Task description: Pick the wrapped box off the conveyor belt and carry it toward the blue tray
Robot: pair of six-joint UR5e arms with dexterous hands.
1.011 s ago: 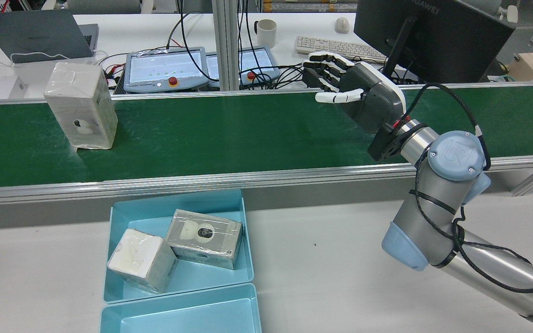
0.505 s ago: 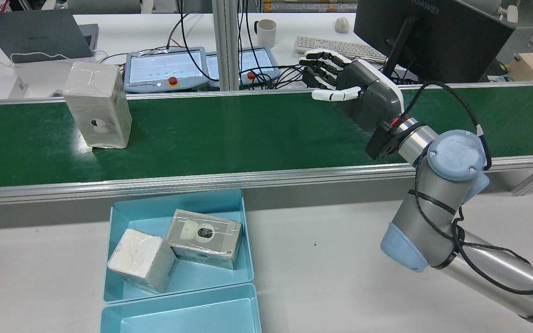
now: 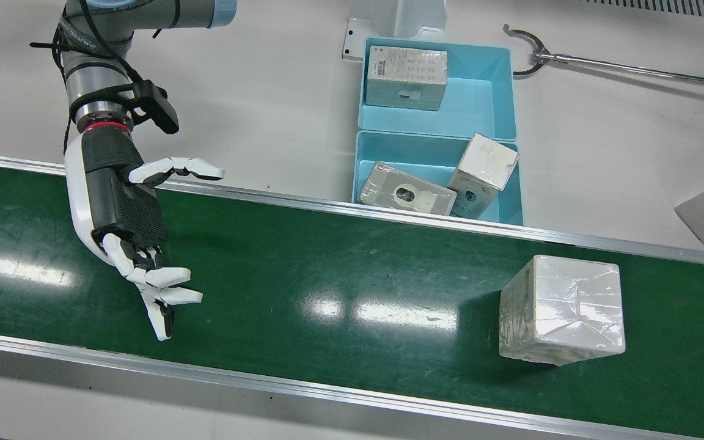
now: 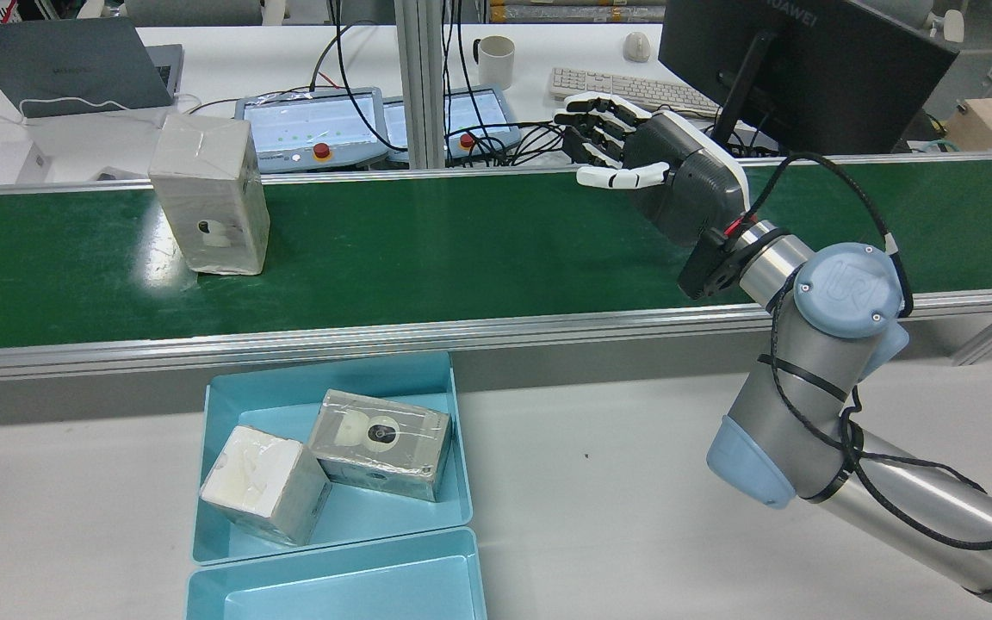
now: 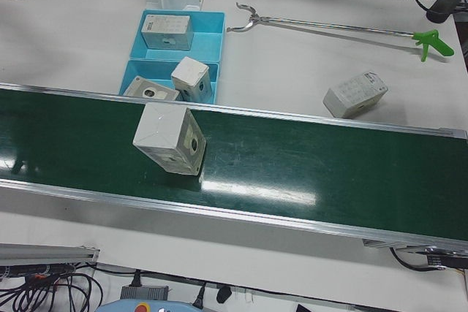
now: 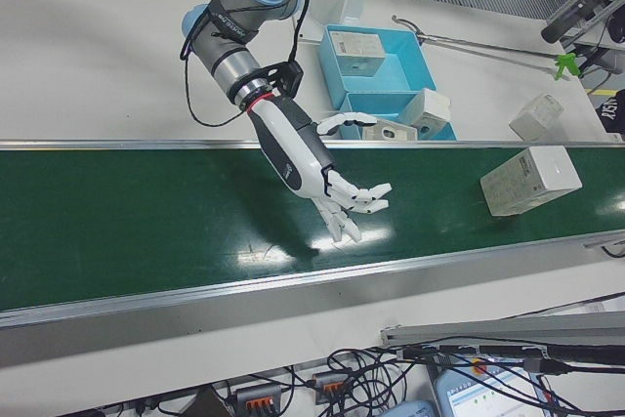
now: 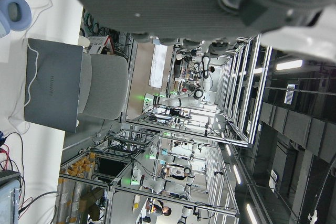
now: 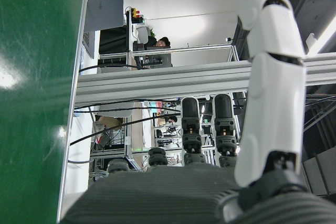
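We count five wrapped boxes in all. One wrapped box (image 3: pixel 561 310) stands alone on the green belt (image 3: pixel 327 275), upright on its end in the rear view (image 4: pixel 212 194), well apart from our right hand (image 3: pixel 123 211). Two boxes (image 3: pixel 407 194) lie in the near tray (image 3: pixel 364 153), touching each other, one more (image 3: pixel 407 68) in the far tray (image 3: pixel 480 116), and the fifth (image 5: pixel 355 94) lies loose on the bench (image 5: pixel 292 71). That makes two blue trays, set end to end just beside the belt. A long grabber stick (image 5: pixel 333 28) lies on the bench to the right of them in the front view.

Our right hand hangs over the belt with its fingers (image 3: pixel 162 293) spread and the thumb held apart, holding nothing. In the rear view (image 4: pixel 668 172) it reaches across toward the belt's far edge.

Of the left arm we see a blue joint at the corner of the left-front view and grey links at the corner of the right-front view. The left hand's own camera shows just a grey, blurred part of the hand against the lab beyond, so we cannot tell how its fingers stand.
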